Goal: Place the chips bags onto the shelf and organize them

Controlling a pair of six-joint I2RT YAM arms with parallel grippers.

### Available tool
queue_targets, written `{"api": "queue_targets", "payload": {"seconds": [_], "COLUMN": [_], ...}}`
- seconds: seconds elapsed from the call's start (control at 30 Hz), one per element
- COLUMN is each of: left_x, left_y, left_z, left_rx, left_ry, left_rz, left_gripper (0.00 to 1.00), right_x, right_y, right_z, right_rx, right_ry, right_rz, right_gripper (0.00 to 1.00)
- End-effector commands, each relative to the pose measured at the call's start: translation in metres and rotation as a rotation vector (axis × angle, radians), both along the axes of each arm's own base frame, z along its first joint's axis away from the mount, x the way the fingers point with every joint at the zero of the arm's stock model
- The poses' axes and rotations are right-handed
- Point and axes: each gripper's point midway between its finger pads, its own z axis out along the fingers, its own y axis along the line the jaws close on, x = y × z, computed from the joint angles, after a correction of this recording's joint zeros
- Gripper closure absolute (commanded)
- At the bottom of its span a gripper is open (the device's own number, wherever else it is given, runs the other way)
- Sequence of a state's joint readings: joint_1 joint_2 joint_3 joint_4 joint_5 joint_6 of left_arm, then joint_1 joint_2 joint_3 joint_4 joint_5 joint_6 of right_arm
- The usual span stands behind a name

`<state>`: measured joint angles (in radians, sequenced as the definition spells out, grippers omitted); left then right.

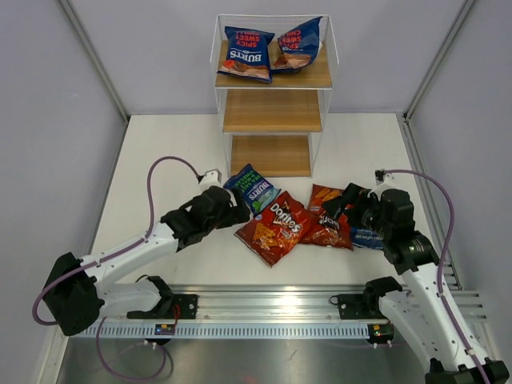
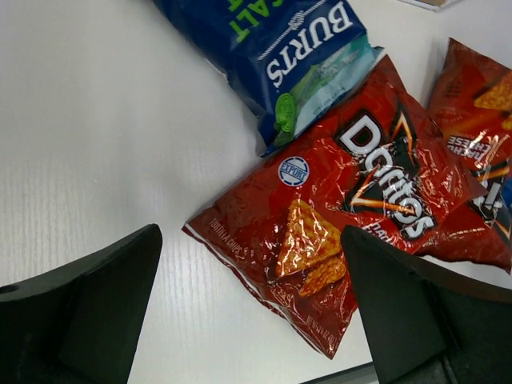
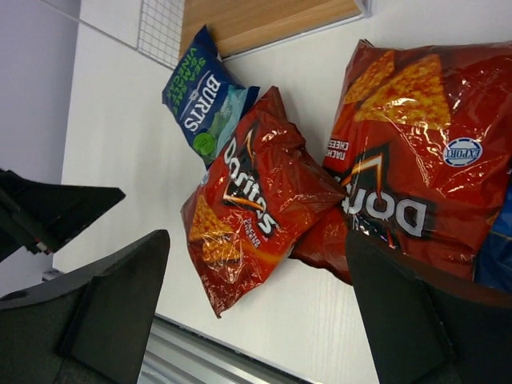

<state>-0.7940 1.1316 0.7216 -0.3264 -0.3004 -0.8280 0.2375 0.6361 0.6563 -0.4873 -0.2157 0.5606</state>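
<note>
Fingers [image 2: 80, 312] frame Doritos [image 2: 352, 216]; overhead, shelved Burts [image 1: 246, 53].

I read "BURTS" on the glossy blue bag [image 2: 296, 56] and "Doritos" with a round "EXPORT" badge on the red-orange foil bag [image 2: 352, 200]. On the wooden shelf [image 1: 314, 76], the left dark blue bag [image 1: 246, 53] says "BURTS" and the right dark blue bag [image 1: 298, 42] says "SPICY SWEET".

The shelf [image 1: 272, 110], three light wooden boards in a thin white and clear frame, stands at the far side of the desk [image 1: 160, 160]. Two dark blue Burts bags [image 1: 246, 54] [image 1: 296, 44] lie side by side on its top board, while the two lower boards are bare. In front of it on the desk lie a blue Sea Salt & Vinegar bag [image 1: 254, 189], a crinkled red Doritos bag [image 1: 276, 228] touching it, a second Doritos bag [image 1: 328, 216] just to the right, and a mostly hidden blue bag [image 1: 366, 237] beyond that.
</note>
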Motion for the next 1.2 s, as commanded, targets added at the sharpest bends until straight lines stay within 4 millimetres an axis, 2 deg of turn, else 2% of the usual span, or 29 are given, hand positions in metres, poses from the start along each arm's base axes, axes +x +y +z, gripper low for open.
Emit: {"api": "queue_targets", "payload": {"seconds": [0.0,0.03,0.07,0.1,0.17,0.23,0.27,0.3,0.4,0.47,0.5,0.53,0.77,0.97,1.17], "left_x": [0.015,0.016,0.015,0.017,0.016,0.019,0.016,0.015,0.016,0.017,0.017,0.017,0.031,0.046,0.058], "left_y": [0.006,0.009,0.022,0.022,0.036,0.04,0.049,0.051,0.056,0.052,0.051,0.048,0.009,-0.015,-0.029], "left_z": [0.021,0.021,0.018,0.023,0.022,0.028,0.027,0.027,0.031,0.032,0.032,0.032,0.03,0.032,0.013], "left_rx": [-0.004,0.003,0.047,0.043,0.096,0.11,0.141,0.157,0.18,0.159,0.15,0.141,0.034,-0.044,-0.063], "left_ry": [-0.025,-0.02,-0.012,-0.014,-0.006,-0.009,0.007,0.01,0.01,-0.005,-0.008,-0.009,-0.044,-0.066,-0.081], "left_rz": [0.124,0.145,0.194,0.216,0.268,0.299,0.334,0.339,0.35,0.332,0.329,0.315,0.19,0.163,0.149], "left_gripper": [0.01,0.01,0.01,0.01,0.01,0.01,0.01,0.01,0.01,0.01,0.01,0.01,0.01,0.01,0.01], "right_x": [-0.006,-0.007,-0.007,-0.01,-0.016,-0.031,-0.038,-0.063,-0.078,-0.071,-0.06,-0.055,-0.038,-0.042,-0.049], "right_y": [0.006,0.005,0.005,0.006,0.017,0.04,0.05,0.071,0.087,0.082,0.073,0.068,0.049,0.04,0.024], "right_z": [0.019,0.022,0.023,0.023,0.036,0.052,0.059,0.076,0.089,0.084,0.072,0.072,0.058,0.063,0.067], "right_rx": [0.017,0.015,0.014,0.02,0.047,0.128,0.161,0.252,0.375,0.323,0.264,0.219,0.121,0.093,0.046], "right_ry": [-0.078,-0.083,-0.082,-0.066,-0.076,-0.063,-0.066,-0.082,-0.046,-0.065,-0.042,-0.064,-0.037,-0.05,-0.061], "right_rz": [0.052,0.048,0.045,0.056,0.127,0.274,0.353,0.561,0.723,0.664,0.56,0.533,0.377,0.327,0.246], "right_gripper": [0.01,0.0,0.01,0.0,0.0,0.01,0.01,0.0,0.01,0.01,0.0,0.0,0.01,0.0,0.0]}}
